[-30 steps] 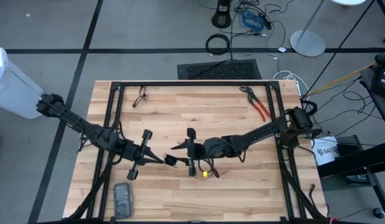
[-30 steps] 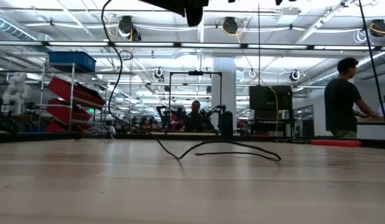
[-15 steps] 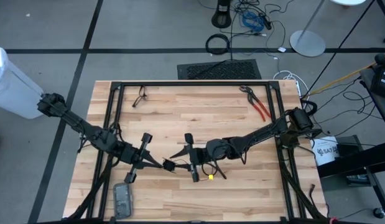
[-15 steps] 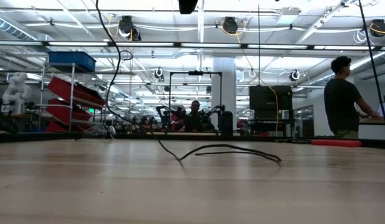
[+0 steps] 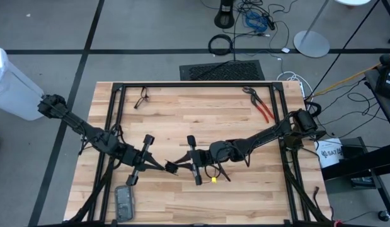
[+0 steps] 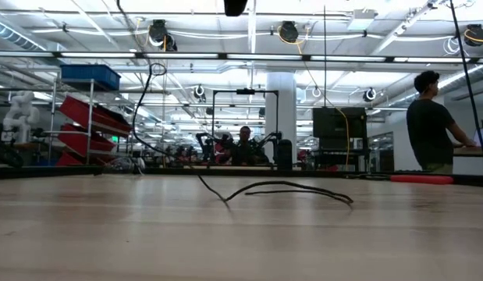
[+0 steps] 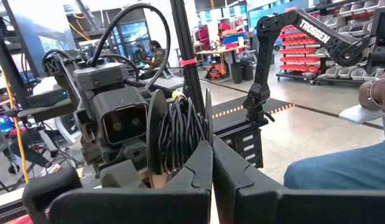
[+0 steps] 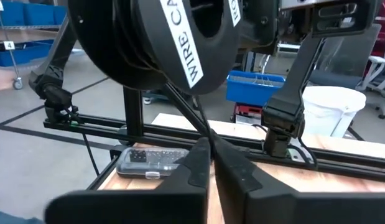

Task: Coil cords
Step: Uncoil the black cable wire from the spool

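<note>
A black spool (image 8: 161,43) wound with thin black cord (image 7: 183,127) hangs above the table's middle (image 5: 171,168), between my two grippers. My left gripper (image 5: 162,166) comes at it from the table's left and is shut at the spool's rim (image 7: 211,155). My right gripper (image 5: 178,168) comes from the right and is shut below the spool (image 8: 209,146) on a strand leaving it. More cord (image 5: 215,171) lies slack on the wood under the right arm, beside a small yellow piece (image 5: 213,179). In the low view, cord (image 6: 292,187) rises from the table toward the upper left. My left gripper pinches the edge of one spool flange (image 7: 208,118) between its two fingers, which come in nearly level from the table's left. The spool stands on edge, clear of the table. My right gripper pinches the cord strand (image 8: 195,118) that runs down from the spool, just below the spool's rim. The fingers come nearly level from the table's right. The strand runs straight between spool and fingertips.
Red-handled pliers (image 5: 263,106) lie at the far right of the table. A small black item (image 5: 142,96) lies at the far left. A grey case (image 5: 124,202) sits near the front left edge. A black frame (image 5: 195,85) borders the wood. A person (image 6: 432,121) stands beyond the table.
Both grippers, with the spool between them, have shifted a little toward the table's near edge. In the low view the hanging cord has swung toward the left, while the part lying on the table has stayed put.
</note>
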Robot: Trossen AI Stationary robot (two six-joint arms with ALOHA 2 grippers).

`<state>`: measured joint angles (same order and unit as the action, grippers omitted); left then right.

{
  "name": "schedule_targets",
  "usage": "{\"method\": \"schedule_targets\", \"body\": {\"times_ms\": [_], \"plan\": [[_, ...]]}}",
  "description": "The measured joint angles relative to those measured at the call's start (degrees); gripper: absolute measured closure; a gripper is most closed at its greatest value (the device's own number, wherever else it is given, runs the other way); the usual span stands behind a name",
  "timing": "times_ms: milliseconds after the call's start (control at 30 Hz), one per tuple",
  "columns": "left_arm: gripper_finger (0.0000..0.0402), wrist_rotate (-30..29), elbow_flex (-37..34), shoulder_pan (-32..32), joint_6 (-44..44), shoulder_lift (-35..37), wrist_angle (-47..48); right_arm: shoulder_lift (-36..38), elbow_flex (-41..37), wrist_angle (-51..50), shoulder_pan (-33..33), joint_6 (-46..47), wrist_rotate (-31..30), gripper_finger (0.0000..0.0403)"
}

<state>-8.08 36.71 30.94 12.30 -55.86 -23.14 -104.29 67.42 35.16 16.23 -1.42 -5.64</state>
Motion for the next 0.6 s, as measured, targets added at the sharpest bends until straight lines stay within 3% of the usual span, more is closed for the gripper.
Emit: {"method": "schedule_targets", "body": {"times_ms": [233, 600], "plan": [[0.0401, 1.18, 0.00, 0.00, -1.49, -0.97, 0.07, 0.00, 0.00, -0.22, -0.04, 1.36, -1.57, 0.0401], [0.0401, 12.13, 0.00, 0.00, -7.52, -5.35, 0.21, 0.00, 0.00, 0.74, -0.04, -2.28, -3.24, 0.0402]]}}
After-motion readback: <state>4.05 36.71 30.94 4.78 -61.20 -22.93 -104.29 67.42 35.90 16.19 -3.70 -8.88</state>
